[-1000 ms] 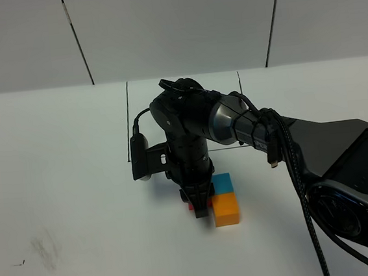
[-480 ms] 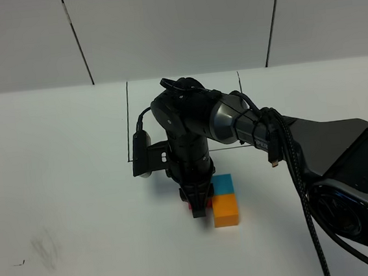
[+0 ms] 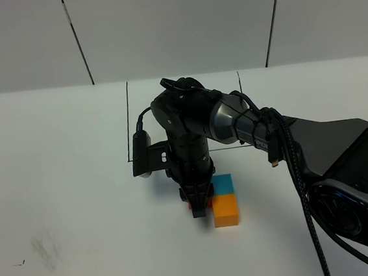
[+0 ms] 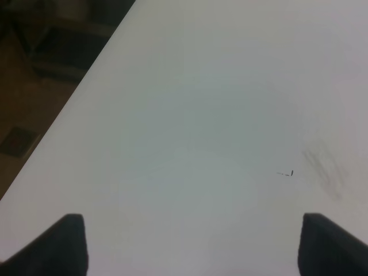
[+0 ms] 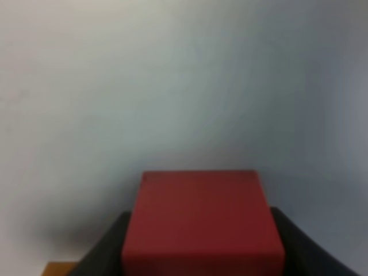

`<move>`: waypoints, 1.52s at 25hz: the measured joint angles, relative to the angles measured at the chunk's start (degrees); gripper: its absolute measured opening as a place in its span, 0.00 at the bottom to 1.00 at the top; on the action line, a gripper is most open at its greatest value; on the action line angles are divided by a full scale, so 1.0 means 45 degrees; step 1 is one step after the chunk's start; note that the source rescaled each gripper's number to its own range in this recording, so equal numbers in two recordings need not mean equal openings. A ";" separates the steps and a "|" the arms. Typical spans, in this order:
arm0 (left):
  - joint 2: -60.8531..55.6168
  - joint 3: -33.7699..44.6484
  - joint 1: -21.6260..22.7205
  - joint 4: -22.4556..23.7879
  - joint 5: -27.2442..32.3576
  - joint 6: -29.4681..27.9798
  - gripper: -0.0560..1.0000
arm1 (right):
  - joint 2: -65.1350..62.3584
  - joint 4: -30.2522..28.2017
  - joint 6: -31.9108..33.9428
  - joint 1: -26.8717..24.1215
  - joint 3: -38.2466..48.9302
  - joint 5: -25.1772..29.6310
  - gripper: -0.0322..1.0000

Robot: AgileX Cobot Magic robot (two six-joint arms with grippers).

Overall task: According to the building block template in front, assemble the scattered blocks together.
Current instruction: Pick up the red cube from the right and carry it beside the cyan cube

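Exterior high: the blue block [image 3: 224, 183] and orange block [image 3: 226, 209] sit touching, blue behind orange, just in front of the thin black rectangle outline [image 3: 130, 120] on the white table [image 3: 65, 188]. The red block [image 3: 190, 206] shows only as a sliver under the right gripper [image 3: 200, 209], right beside the other two on their left. The template's own cubes are not visible; the arm probably hides them. So two blocks look joined, and the red one is judged to be at or near its slot, not yet let go. The right arm reaches in from the right, wrist bent straight down over the blocks. The left arm is out of this view.

Left wrist: only bare table, a faint smudge [image 4: 325, 167] and the two dark fingertips [image 4: 69, 241] spread wide apart, nothing between them.

Right wrist: the red block [image 5: 201, 221] fills the gap between the dark fingers [image 5: 103, 253], pinched tight on both sides. A bit of orange [image 5: 57, 269] shows at the corner. Whether red already touches the table, cannot tell.
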 joint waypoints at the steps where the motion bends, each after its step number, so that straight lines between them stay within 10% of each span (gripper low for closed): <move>1: 0.0000 0.0000 0.0000 0.0000 0.0000 0.0000 0.85 | 0.0000 0.0000 0.0000 0.0000 0.0000 0.0000 0.03; 25: 0.0000 0.0000 0.0000 0.0000 0.0000 0.0000 0.85 | 0.0000 0.0024 -0.0333 0.0000 0.0000 0.0000 0.05; 38: 0.0000 0.0000 0.0000 0.0000 0.0000 0.0000 0.85 | 0.0158 0.0212 -0.0375 0.0000 0.0000 -0.0057 0.85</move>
